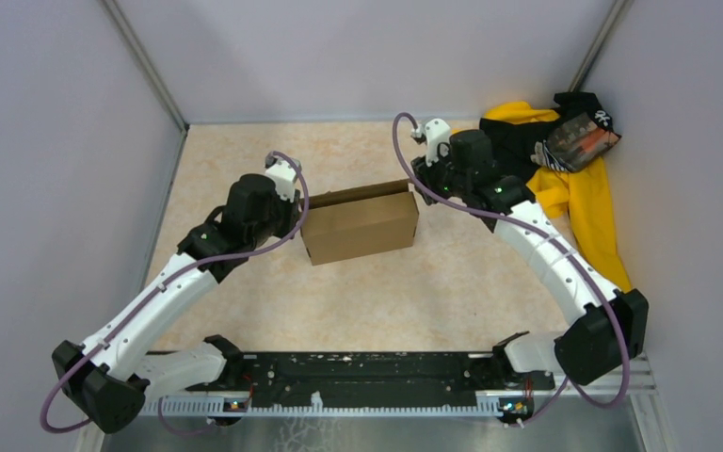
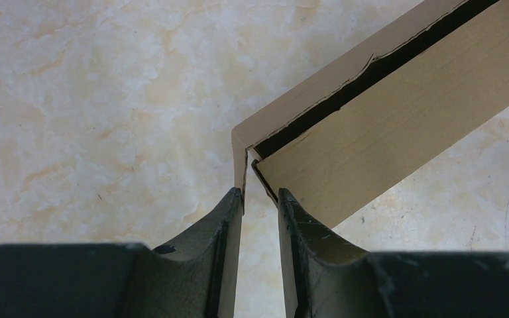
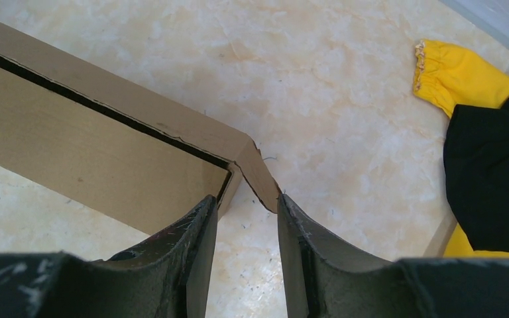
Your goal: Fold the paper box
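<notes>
The paper box point(image 1: 362, 226) sits mid-table point(image 1: 433, 292) between my two arms, a long brown carton with its top seam gaping as a dark slit. My left gripper point(image 2: 260, 199) is at its left end, partly open around the end flaps, with a gap between the fingertips. My right gripper point(image 3: 246, 202) straddles the right end corner, partly spread. One finger touches the flap's tip, but I cannot tell whether it grips. A yellow-and-black cloth pile point(image 1: 584, 198) lies beside my right arm
</notes>
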`<action>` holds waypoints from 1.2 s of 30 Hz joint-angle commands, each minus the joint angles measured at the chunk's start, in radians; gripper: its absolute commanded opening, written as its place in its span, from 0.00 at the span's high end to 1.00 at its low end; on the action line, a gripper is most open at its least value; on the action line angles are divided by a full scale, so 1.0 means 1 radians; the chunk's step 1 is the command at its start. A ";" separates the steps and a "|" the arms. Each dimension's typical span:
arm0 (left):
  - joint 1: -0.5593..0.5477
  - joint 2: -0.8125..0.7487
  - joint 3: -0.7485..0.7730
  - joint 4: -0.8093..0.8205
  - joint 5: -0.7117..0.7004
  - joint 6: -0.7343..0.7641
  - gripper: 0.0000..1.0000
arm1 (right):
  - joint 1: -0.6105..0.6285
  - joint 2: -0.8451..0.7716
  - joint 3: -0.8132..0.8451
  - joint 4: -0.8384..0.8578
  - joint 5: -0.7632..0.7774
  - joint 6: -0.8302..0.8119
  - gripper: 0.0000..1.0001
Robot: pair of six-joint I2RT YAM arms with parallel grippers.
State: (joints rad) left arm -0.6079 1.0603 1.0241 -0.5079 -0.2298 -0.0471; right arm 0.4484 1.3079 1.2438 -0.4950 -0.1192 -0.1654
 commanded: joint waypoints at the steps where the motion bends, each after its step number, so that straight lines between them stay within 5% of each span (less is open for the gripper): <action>1: 0.009 0.003 0.018 0.023 0.022 0.015 0.67 | -0.007 0.022 0.043 0.053 -0.016 -0.017 0.61; 13: 0.010 0.003 0.020 0.022 0.042 0.011 0.68 | -0.010 0.046 0.050 0.085 -0.013 -0.016 0.65; 36: 0.013 0.049 0.061 -0.010 0.085 -0.021 0.78 | -0.011 0.039 0.070 0.048 -0.007 -0.005 0.95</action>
State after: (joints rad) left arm -0.5995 1.0962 1.0424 -0.5133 -0.1814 -0.0521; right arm 0.4419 1.3693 1.2457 -0.4580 -0.1253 -0.1741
